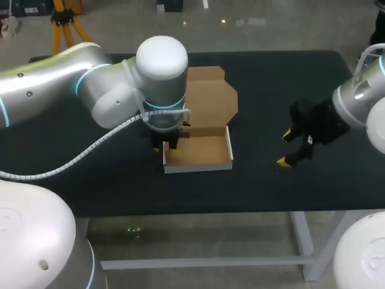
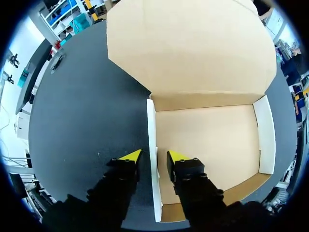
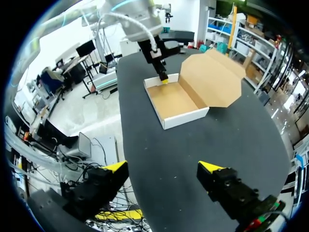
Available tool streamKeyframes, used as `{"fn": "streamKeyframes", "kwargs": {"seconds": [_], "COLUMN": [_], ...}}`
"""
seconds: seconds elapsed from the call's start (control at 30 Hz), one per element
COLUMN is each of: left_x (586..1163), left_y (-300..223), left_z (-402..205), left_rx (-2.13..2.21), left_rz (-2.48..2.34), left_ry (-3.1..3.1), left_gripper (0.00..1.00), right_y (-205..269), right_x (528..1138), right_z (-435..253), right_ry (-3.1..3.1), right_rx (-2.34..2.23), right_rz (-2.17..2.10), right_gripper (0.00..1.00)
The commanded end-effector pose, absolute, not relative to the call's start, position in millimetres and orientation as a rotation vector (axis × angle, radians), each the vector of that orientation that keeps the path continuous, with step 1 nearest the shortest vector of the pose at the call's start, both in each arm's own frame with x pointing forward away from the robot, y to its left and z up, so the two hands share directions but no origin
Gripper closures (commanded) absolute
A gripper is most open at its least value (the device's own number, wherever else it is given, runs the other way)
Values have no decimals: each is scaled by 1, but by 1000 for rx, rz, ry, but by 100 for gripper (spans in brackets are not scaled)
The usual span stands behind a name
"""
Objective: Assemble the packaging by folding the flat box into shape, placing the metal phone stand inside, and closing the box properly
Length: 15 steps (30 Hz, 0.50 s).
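Black cloth covers the bench [image 1: 271,78]; the half-formed box [image 1: 198,150] sits mid-surface, its lid [image 1: 207,99] laid back. The left claw [image 2: 153,158] straddles the side wall [image 2: 151,135], released, not pinching. The right claw [image 1: 285,147] hangs spread, well apart. The thin card looks light and easily creased, so it is best gripped at the wall edges.

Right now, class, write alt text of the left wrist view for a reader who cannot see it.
The left pincer straddles the white side wall of an open cardboard box, one yellow-tipped finger inside the empty box, the other outside over the black table. The lid lies folded back beyond it.
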<state>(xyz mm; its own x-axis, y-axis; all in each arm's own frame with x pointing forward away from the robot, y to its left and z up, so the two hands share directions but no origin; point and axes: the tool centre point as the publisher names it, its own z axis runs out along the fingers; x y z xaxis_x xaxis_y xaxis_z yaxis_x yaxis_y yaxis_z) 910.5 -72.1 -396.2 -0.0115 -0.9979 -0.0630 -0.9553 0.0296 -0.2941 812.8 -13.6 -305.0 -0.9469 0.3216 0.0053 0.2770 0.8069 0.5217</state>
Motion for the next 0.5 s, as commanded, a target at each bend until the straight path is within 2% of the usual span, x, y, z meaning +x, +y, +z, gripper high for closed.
{"fn": "streamKeyframes", "kwargs": {"seconds": [0.03, 0.23, 0.5], "left_x": [904, 899, 883], "left_y": [-65, -65, -63], "left_z": [-389, -374, -349], "left_rx": [-2026, -2005, -1832], "left_rz": [-371, -594, -934], "left_ry": [2101, 2165, 2332], "left_gripper": [37, 2, 0], "right_y": [-14, -14, -18], "right_x": [814, 814, 816], "right_z": [-304, -304, -301], "right_ry": [2913, 2913, 2896], "right_rx": [481, 484, 515], "right_rz": [823, 824, 836], "right_gripper": [0, 0, 0]}}
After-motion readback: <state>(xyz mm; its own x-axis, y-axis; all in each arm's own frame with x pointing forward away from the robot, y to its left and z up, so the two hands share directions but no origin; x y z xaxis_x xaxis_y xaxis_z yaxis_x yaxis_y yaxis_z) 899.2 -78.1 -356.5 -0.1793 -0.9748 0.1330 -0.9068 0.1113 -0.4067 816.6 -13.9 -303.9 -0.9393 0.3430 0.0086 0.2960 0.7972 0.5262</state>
